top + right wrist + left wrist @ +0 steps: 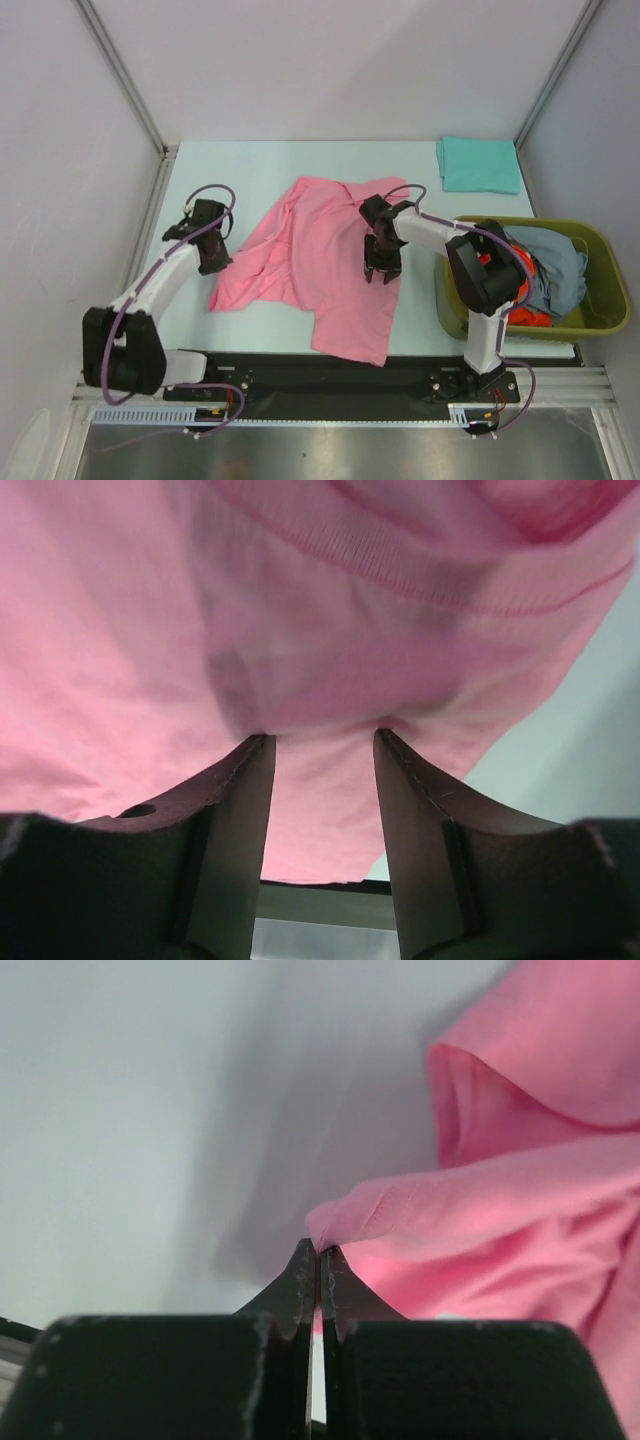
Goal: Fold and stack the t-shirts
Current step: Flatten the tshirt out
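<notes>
- Top external view: the pink t-shirt (pixel 300 250) lies crumpled and skewed in the middle of the table (pixel 250 165), with one side bunched over itself. The left gripper (pixel 214 262) sits at the shirt's left edge and the right gripper (pixel 382 272) hangs over its right half. A teal t-shirt (pixel 478 165) lies folded at the far right corner. The olive-green basket (pixel 600 322) beside the right arm holds an orange-red t-shirt (pixel 525 315) and a grey-blue t-shirt (pixel 560 265). I'd say the step is spreading the pink one flat before any fold is made.
- Left wrist view: the left gripper (pixel 318 1260) is closed tip to tip, and the hem of the pink t-shirt (pixel 520 1210) looks caught right at the very tips. That is a thin hold. A steady pull outward and low over the table should draw out the slack, but a jerk could slip the hem free.
- Right wrist view: the right gripper (pixel 322 745) has its fingers (pixel 225 810) spread apart, tips against the pink t-shirt (pixel 200 600), with cloth across the gap and nothing clamped. I can't tell whether one layer or two lies under them. Before it closes, it should take only the layer it means to move. Then both arms should pull away from each other evenly, so the body lies square and the bunched side opens.
</notes>
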### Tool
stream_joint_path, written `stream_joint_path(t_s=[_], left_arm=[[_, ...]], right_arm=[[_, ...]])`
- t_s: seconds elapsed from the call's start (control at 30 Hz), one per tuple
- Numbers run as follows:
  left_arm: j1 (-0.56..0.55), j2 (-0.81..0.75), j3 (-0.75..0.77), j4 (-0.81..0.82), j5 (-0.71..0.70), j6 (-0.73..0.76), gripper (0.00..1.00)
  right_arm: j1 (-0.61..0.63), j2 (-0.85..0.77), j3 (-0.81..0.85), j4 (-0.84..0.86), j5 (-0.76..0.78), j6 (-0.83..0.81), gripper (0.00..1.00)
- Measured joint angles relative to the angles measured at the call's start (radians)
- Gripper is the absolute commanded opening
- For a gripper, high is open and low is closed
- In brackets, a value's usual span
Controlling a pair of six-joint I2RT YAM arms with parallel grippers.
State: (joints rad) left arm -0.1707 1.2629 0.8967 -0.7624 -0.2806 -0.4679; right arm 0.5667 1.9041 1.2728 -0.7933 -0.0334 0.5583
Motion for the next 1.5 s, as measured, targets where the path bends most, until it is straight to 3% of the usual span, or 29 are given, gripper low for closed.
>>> stream_joint_path(t_s=[0.17,0.2,0.23,0.3,0.33,0.37,0.47,0.6,0.7,0.73,0.83,0.93,1.0,1.03,1.1,1.5], left_arm=[[0.093,0.181,0.048,0.068,0.036,0.025,0.01],[0.102,0.218,0.065,0.080,0.043,0.025,0.06],[0.111,0.263,0.092,0.092,0.048,0.026,0.32],[0.121,0.349,0.154,0.111,0.050,0.042,0.66],[0.123,0.372,0.175,0.116,0.051,0.038,0.90],[0.124,0.385,0.194,0.125,0.051,0.045,1.00],[0.126,0.349,0.205,0.133,0.048,0.039,1.00],[0.129,0.183,0.187,0.106,0.039,0.039,0.98],[0.158,0.033,0.118,0.104,0.056,0.019,0.81],[0.188,-0.018,0.079,0.106,0.079,0.009,0.69],[0.334,-0.106,-0.053,0.117,0.160,-0.022,0.55],[0.443,-0.076,-0.120,0.105,0.219,-0.035,0.53],[0.456,-0.033,-0.127,0.101,0.249,-0.045,0.56],[0.456,-0.010,-0.127,0.102,0.262,-0.050,0.63],[0.455,0.022,-0.127,0.101,0.270,-0.064,0.66],[0.455,0.105,-0.175,0.109,0.232,-0.165,0.49]], right_arm=[[-0.050,0.078,0.105,-0.062,-0.006,-0.014,0.51],[-0.062,0.099,0.134,-0.086,-0.013,-0.018,0.51],[-0.071,0.120,0.164,-0.106,-0.011,-0.023,0.52],[-0.088,0.162,0.230,-0.147,-0.001,-0.041,0.56],[-0.091,0.173,0.250,-0.156,0.010,-0.050,0.58],[-0.090,0.182,0.274,-0.163,0.038,-0.067,0.60],[-0.073,0.182,0.325,-0.169,0.133,-0.122,0.66],[-0.013,0.097,0.340,-0.179,0.214,-0.166,0.73],[0.044,-0.041,0.292,-0.168,0.218,-0.175,0.75],[0.059,-0.090,0.266,-0.165,0.209,-0.176,0.75],[0.105,-0.263,0.162,-0.137,0.150,-0.176,0.72],[0.105,-0.381,0.076,-0.128,0.099,-0.173,0.69],[0.095,-0.417,0.040,-0.128,0.078,-0.171,0.68],[0.090,-0.425,0.027,-0.129,0.067,-0.170,0.68],[0.079,-0.430,0.001,-0.127,0.044,-0.169,0.68],[0.031,-0.492,-0.112,-0.107,-0.034,-0.172,0.67]])
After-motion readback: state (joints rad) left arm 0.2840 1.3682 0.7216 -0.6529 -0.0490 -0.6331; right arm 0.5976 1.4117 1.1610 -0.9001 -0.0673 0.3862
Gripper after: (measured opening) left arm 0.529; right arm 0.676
